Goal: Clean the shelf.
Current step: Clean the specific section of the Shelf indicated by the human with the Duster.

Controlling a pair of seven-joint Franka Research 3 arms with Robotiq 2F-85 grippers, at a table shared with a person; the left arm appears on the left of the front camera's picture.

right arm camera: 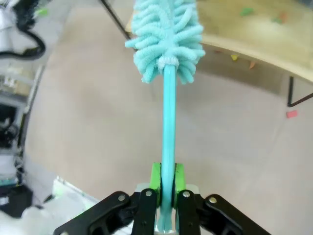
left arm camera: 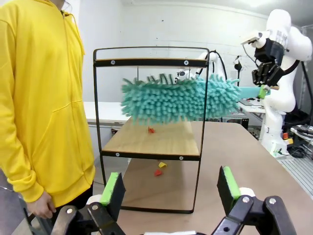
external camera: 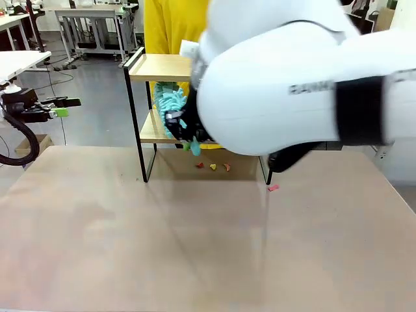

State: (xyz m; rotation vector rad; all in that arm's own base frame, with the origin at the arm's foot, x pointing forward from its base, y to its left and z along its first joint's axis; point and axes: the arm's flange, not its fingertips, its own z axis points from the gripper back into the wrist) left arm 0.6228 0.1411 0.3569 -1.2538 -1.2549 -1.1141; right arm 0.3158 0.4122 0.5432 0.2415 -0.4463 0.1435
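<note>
1. The left hand point(left arm camera: 170, 186), black with green pads, stood with its fingers spread wide and nothing between them.
2. Straight ahead of the left hand, well apart from it, stood the small two-tier shelf point(left arm camera: 146, 142). Its light wooden boards sat in a thin black metal frame, upright on the pale beige desk point(external camera: 195, 247).
3. The right hand point(right arm camera: 166, 176) had its green pads pressed onto the thin handle of a fluffy turquoise chenille duster point(right arm camera: 168, 29), pinching it near the handle's end.
4. The duster's head lay beyond the right hand's fingertips, between the upper and lower boards of the shelf. Whether it touched the wood could not be told.
5. A small red scrap point(left arm camera: 151, 129) lay on the lower board, just under the duster's head.
6. Red, yellow and orange scraps point(external camera: 212, 167) lay on the desk beneath the shelf, below the right hand in the front view. One pink scrap point(external camera: 273, 188) lay on the desk near the frame's foot.
7. A person point(left arm camera: 39, 98) in a yellow hooded top stood just beside the shelf, ahead of the left hand and off to one side of it, with a sleeve hanging down.
8. The white right arm point(external camera: 292, 84) passed close to the front camera and hid one side of the shelf.
</note>
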